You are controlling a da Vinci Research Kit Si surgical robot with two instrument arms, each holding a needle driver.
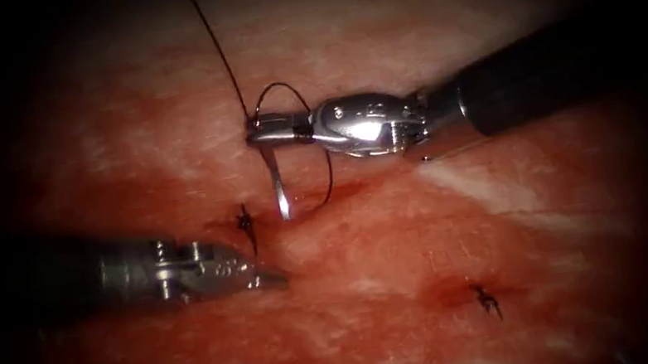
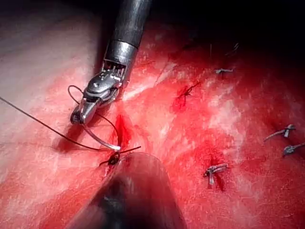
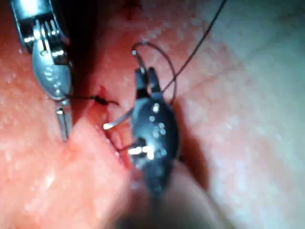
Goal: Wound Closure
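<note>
Left tool [image 1: 270,278] of mine lies low on the tissue [image 1: 402,264], jaws together, holding nothing, just below a knotted stitch [image 1: 245,220]. Farther up, my right tool [image 1: 254,130] clamps the curved needle [image 1: 279,186] near its tail; the point hangs free over the cut [image 1: 318,199], not in tissue. Thread [image 1: 219,49] loops past the jaws and runs up out of view. Red fluid [image 2: 121,126] wets the cut.
</note>
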